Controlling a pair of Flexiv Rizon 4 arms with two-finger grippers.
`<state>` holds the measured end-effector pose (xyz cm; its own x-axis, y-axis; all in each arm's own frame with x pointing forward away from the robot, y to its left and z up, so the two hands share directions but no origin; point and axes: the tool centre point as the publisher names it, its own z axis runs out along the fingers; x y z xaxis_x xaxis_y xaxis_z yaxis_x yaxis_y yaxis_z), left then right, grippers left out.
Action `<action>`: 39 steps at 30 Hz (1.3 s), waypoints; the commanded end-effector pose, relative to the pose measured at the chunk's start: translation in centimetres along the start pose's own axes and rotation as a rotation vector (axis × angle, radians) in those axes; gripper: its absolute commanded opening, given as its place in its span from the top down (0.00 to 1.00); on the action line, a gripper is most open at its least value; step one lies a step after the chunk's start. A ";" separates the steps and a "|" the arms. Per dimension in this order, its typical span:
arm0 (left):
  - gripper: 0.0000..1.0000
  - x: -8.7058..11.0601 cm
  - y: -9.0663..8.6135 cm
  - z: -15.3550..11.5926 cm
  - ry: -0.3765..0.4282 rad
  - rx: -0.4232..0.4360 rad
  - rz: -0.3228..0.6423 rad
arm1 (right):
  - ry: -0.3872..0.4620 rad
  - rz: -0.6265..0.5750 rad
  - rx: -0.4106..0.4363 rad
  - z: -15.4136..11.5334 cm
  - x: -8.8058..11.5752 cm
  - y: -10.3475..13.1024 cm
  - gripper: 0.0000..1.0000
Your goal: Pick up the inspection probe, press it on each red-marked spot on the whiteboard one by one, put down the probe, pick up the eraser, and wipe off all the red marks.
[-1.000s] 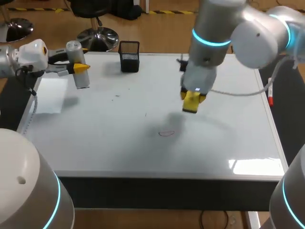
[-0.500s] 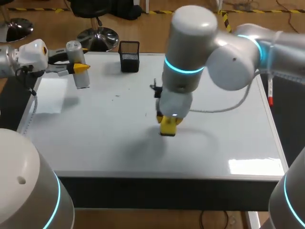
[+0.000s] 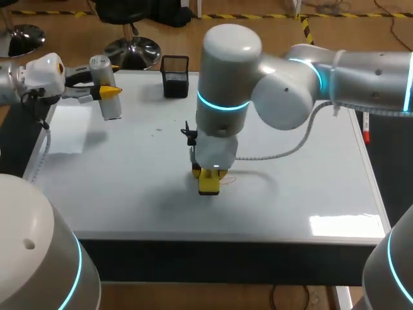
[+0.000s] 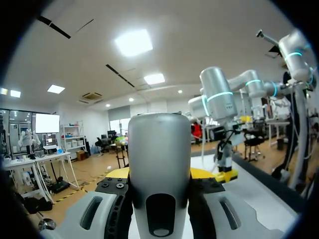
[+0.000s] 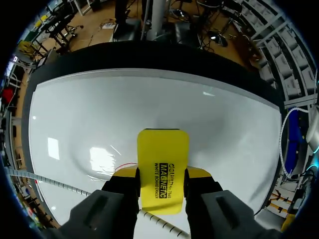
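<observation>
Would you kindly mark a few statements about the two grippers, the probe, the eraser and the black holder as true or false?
1. The right gripper is shut on the yellow eraser. True.
2. The left gripper is empty. False: it holds the grey probe.
3. The black mesh holder lies on its side. False: it stands upright near the whiteboard's far edge.
4. A red trace shows on the whiteboard beside the eraser. True.

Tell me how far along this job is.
Probing looks finished: the right pincer holds the eraser at the whiteboard. A red mark shows beside it, so wiping remains. The probe isn't put down; the left pincer grips it.
</observation>
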<state>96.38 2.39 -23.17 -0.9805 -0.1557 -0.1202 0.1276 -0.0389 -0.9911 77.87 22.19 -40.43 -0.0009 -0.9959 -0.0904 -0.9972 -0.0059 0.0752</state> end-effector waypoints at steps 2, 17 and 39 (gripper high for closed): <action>1.00 0.1 -0.1 0.0 -0.002 0.000 0.002 | 0.009 0.007 -0.010 1.1 -0.2 -0.4 1.00; 1.00 0.1 -0.1 0.0 -0.002 0.000 0.002 | 0.039 0.018 -0.014 3.0 1.0 -0.7 1.00; 1.00 0.1 -0.1 0.0 -0.002 0.000 0.002 | 0.059 0.164 -0.017 4.0 7.3 -2.2 1.00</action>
<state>96.38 2.39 -23.17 -0.9805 -0.1557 -0.1202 0.1276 -0.0389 -0.9911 79.78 17.36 -43.51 -0.1592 -0.9872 -0.0078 -0.9817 0.1574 0.1075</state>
